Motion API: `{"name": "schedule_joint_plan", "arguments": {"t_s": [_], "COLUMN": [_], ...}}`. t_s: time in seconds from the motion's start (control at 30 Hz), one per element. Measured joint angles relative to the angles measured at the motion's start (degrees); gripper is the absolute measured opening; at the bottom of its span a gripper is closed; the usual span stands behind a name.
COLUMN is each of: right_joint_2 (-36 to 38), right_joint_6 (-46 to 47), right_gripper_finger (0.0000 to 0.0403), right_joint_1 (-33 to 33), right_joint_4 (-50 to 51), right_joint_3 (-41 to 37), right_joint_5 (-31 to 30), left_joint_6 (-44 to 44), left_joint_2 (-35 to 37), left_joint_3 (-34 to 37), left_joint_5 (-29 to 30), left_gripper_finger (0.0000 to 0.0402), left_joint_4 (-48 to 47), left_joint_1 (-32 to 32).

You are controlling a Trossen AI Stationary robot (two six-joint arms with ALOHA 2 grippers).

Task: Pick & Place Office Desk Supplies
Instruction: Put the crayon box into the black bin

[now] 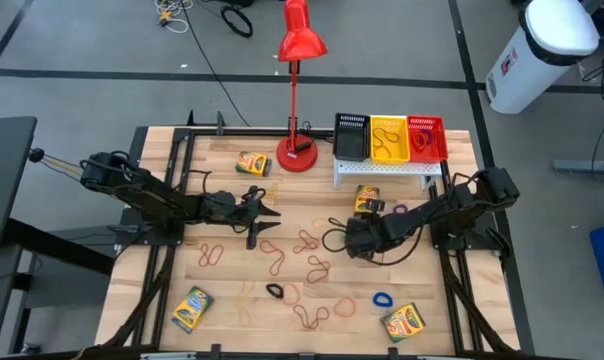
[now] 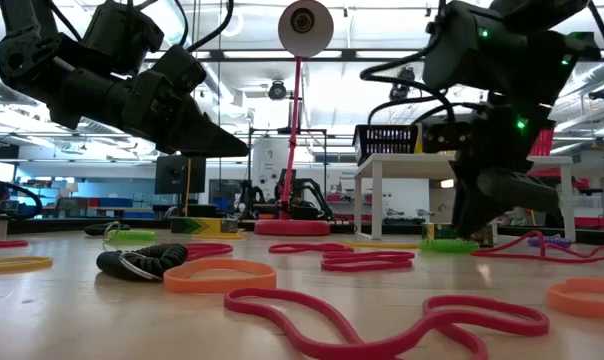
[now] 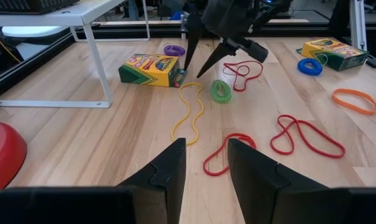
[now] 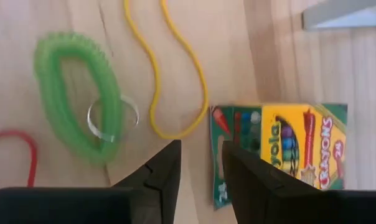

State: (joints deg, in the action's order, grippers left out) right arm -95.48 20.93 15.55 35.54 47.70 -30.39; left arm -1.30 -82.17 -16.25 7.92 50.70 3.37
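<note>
R gripper point(image 1: 350, 238) sits low over the table centre-right, fingers a bit apart w/ nothing between them. In the right wrist view the fingertips point(image 4: 169, 163) hang just beside the corner of a crayon box point(image 4: 281, 151), w/ a green coiled loop point(image 4: 76, 96) and a thin yellow rubber band point(image 4: 169, 74) on the wood just past them. Box = flat cardboard rectangle, yellow face, green edge, lying flat near the white shelf leg. Green loop is ribbed, spiral-cord type, oval, w/ a small clear ring lying across it. Yellow band is smooth, thin, bent in a long wavy loop.

L gripper point(image 1: 265, 212) is held off the table at centre-left, fingers apart, empty; red bands point(image 3: 238, 152) lie on the wood ahead of it, well apart from the R gripper's box.

More crayon boxes: one near the lamp base point(image 1: 253, 163), one front-left point(image 1: 192, 308), one front-right point(image 1: 404, 322). Loose bands scatter over the table point(image 1: 162, 270) middle: red, orange, a black one point(image 1: 274, 291), a blue coil point(image 1: 382, 299), a purple one point(image 3: 173, 50) by the box. Table is pale wood planks.

Three mesh bins stand in a row on a white shelf at the back right: black point(image 1: 351, 136), yellow point(image 1: 388, 138), red point(image 1: 426, 138); the yellow bin holds a band or two.
</note>
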Motion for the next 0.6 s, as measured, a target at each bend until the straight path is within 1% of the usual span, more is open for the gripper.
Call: {"name": "schedule_joint_plan", "arguments": {"t_s": [0.17,0.33,0.43,0.5,0.6], "right_joint_2": [0.0,1.21,3.48,4.95,5.64], "right_joint_6": [-0.58,-1.94,-1.96,-3.07,-3.56], "right_gripper_finger": [0.0123,0.0105,0.0081,0.0056,0.0013], "right_joint_1": [0.07,0.17,0.17,0.11,-1.08], "right_joint_4": [-4.26,-4.07,-4.33,-3.79,0.1], "right_joint_3": [0.02,0.02,0.02,0.02,0.09], "right_joint_5": [2.17,3.04,3.35,4.47,5.26], "left_joint_6": [0.02,0.39,0.39,0.37,0.35], "left_joint_2": [0.0,0.0,0.0,0.0,0.0], "left_joint_3": [0.0,0.0,0.0,0.0,0.0], "left_joint_5": [0.0,0.0,0.0,0.0,0.0], "left_gripper_finger": [0.0125,0.0125,0.0125,0.0125,0.0125], "left_joint_4": [0.0,0.0,0.0,0.02,0.02], "left_joint_1": [-0.01,0.0,0.0,-0.02,-0.02]}}
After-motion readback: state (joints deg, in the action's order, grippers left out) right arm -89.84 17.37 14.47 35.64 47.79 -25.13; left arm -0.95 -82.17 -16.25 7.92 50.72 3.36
